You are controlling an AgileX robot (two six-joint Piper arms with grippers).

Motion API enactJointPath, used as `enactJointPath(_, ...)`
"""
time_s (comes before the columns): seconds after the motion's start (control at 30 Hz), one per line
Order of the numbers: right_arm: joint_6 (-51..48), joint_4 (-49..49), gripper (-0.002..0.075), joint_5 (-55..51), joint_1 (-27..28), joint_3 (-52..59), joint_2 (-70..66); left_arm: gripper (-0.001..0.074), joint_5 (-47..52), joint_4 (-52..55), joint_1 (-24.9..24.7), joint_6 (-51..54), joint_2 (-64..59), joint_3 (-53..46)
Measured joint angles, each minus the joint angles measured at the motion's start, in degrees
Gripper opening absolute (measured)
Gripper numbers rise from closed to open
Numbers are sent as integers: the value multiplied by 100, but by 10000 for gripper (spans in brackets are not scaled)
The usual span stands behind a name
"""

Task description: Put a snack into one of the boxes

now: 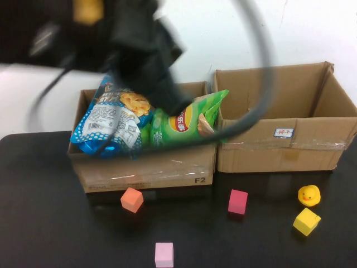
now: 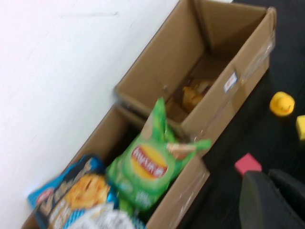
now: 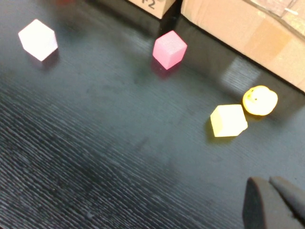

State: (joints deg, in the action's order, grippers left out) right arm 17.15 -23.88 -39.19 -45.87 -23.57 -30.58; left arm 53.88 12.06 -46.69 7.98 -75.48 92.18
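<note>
With the left gripper [image 2: 274,200] closed and empty above the left box [image 1: 145,170] and the right gripper [image 3: 276,202] closed over the near table, the green bag [image 1: 181,120] overhanging the box's right wall may tip out if the arm brushes it.

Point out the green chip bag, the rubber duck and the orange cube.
green chip bag [image 1: 181,123], high view, on its red-and-yellow logo
rubber duck [image 1: 309,195], high view, on its body
orange cube [image 1: 132,199], high view, on its top face

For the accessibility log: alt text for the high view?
A green chip bag and a blue snack bag fill the left cardboard box; the left arm blurs above them. Coloured blocks and a yellow rubber duck dot the black table.
</note>
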Motion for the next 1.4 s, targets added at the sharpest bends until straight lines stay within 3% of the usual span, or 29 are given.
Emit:
enactJointPath(0.4,-66,336,-1,-89,0,0,0,-1,-2372,1222,0,-1228,2770,-4125)
enactJointPath(0.57,-66,392,-1,-229,0,0,0,-1,-2608,1514,0,-1248,3285,-5232)
enactJointPath(1.07,-66,407,-1,-271,0,0,0,-1,-2360,1523,94,-1248,3575,-5612)
enactJointPath(1.27,-66,406,-1,-271,0,0,0,-1,-2296,1294,732,-1326,4274,-5711)
enactJointPath(1.4,-66,406,-1,-271,0,0,0,-1,-2338,662,1625,-2061,5037,-5711)
